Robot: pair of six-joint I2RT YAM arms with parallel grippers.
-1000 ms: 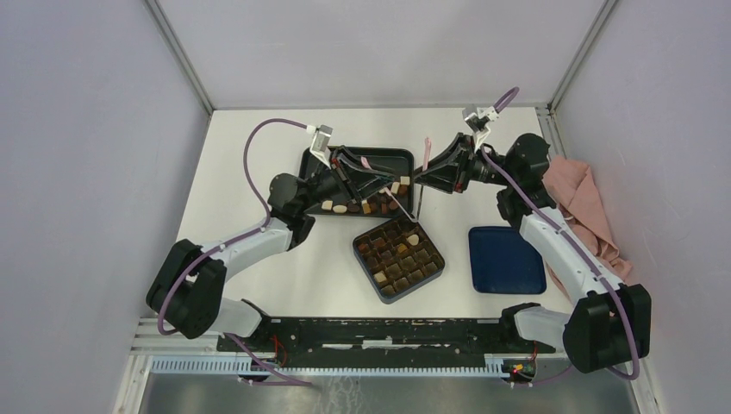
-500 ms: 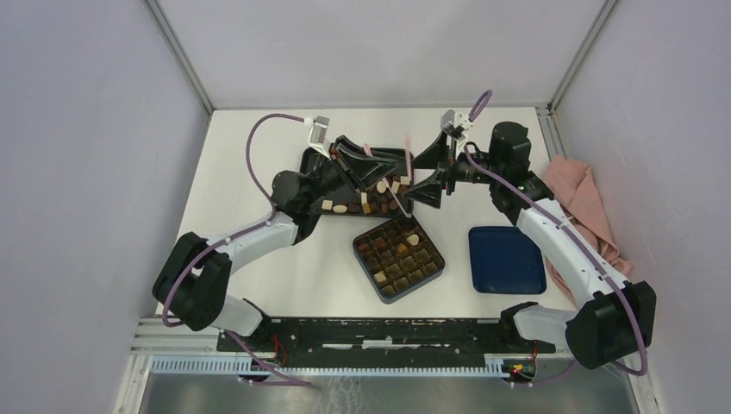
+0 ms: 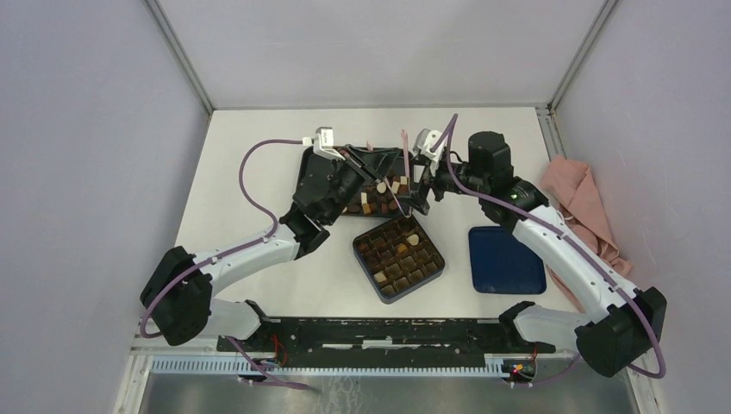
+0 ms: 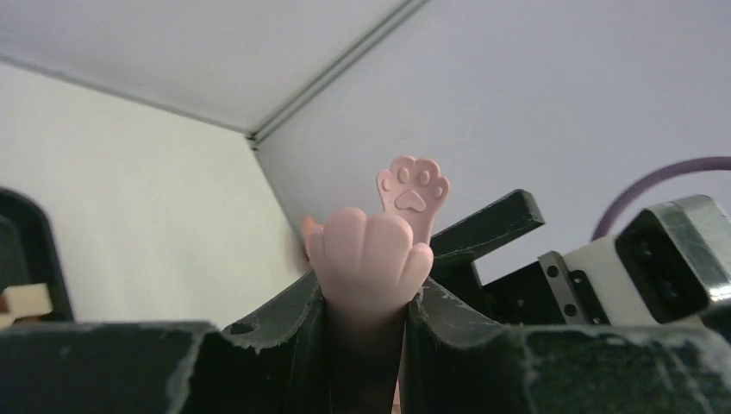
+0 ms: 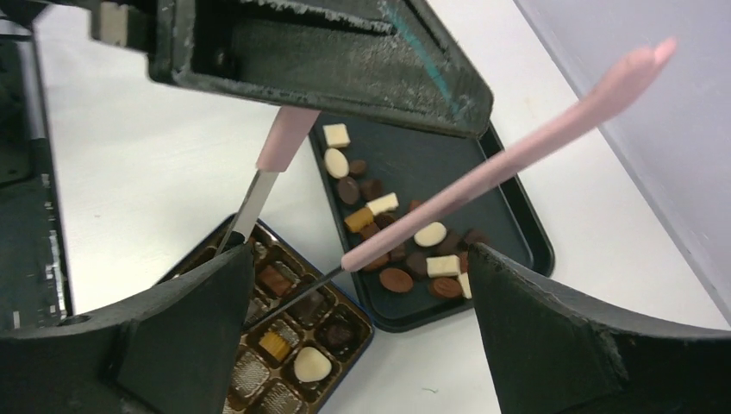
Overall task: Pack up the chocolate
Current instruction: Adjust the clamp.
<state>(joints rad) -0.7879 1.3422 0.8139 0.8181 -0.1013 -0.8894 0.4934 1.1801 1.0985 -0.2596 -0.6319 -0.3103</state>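
Left gripper (image 4: 366,297) is closed on a pair of pink tweezers (image 4: 371,250), whose paw-shaped end sticks out between the fingers. In the top view this gripper hangs over the black tray (image 5: 509,216) at the far middle of the worktop (image 3: 259,172). The metal tips of its tweezers point down toward the near side. Loose chocolate (image 5: 429,234) lies scattered in the tray, in dark brown, mid brown and cream-white pieces. More pieces sit in the square compartments of the dark box (image 3: 441,264), just nearer than the tray, at the middle of the worktop. Right gripper (image 5: 362,254) stands wide open above the right part of the black tray. The other arm of the same tweezers (image 5: 517,147) slants through the space between its fingers with the thin tip over the box. A blue tray (image 3: 507,259) lies right of the box. A pink cloth (image 3: 586,203) is bunched at the right edge.
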